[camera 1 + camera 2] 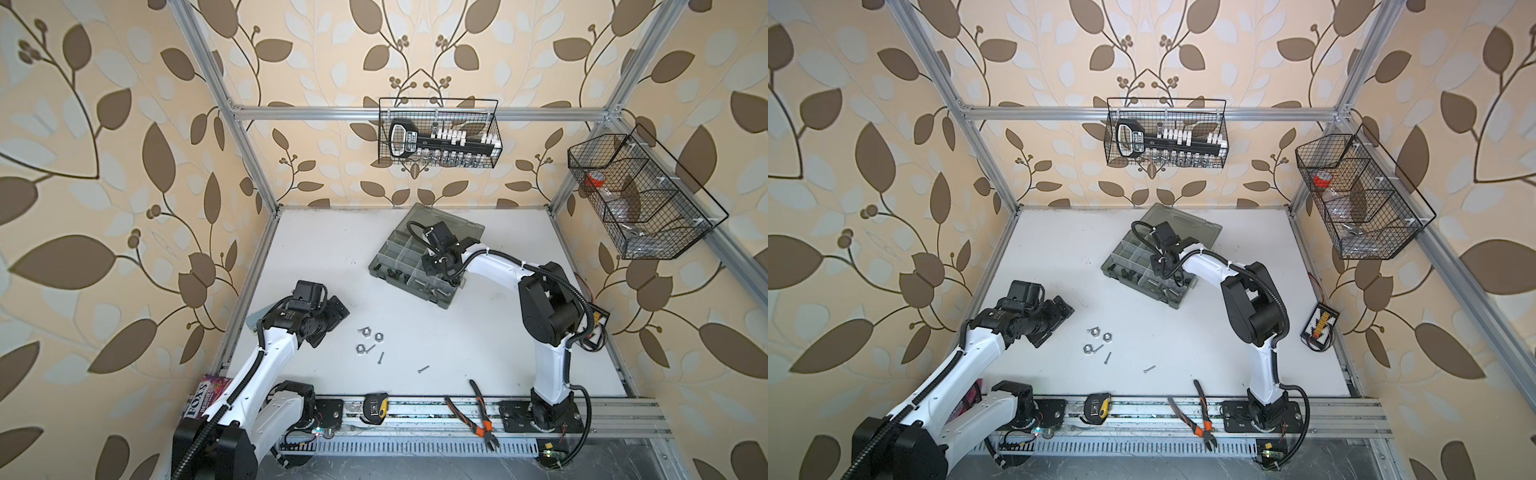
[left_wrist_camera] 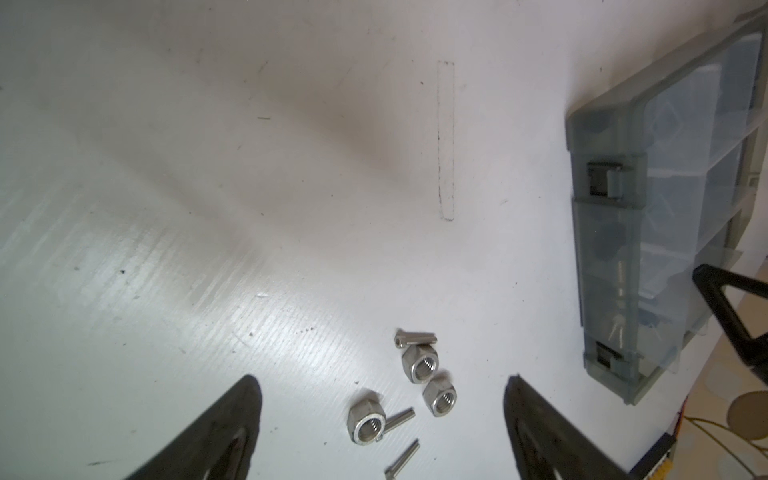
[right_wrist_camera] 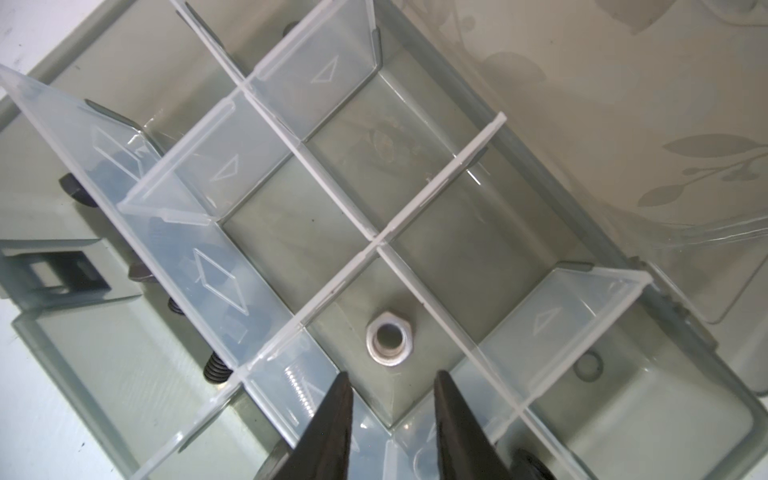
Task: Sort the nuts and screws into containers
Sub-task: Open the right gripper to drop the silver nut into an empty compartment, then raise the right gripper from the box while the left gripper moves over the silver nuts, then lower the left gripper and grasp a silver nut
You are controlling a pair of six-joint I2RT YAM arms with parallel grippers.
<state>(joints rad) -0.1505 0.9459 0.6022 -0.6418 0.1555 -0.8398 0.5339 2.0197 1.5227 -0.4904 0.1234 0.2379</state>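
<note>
Over the organiser box point(image 1: 447, 304), toward the desk's point(image 1: 316, 249) far edge: right fingers point(image 3: 332, 424) slightly parted and empty, above a compartment point(image 3: 401, 291) holding one silver nut point(image 3: 389, 338).
Left fingers point(image 2: 232, 424): spread wide, empty, low over the desk.
Loose nuts point(image 1: 378, 336), screws point(image 1: 380, 358): clustered toward the front edge, just beyond the left fingers.

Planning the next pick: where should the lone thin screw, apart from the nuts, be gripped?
Probably the lone screw across its mid-shank, from straight above: it lies flat on the table, clear of neighbours, so jaws can straddle its thin width.
</note>
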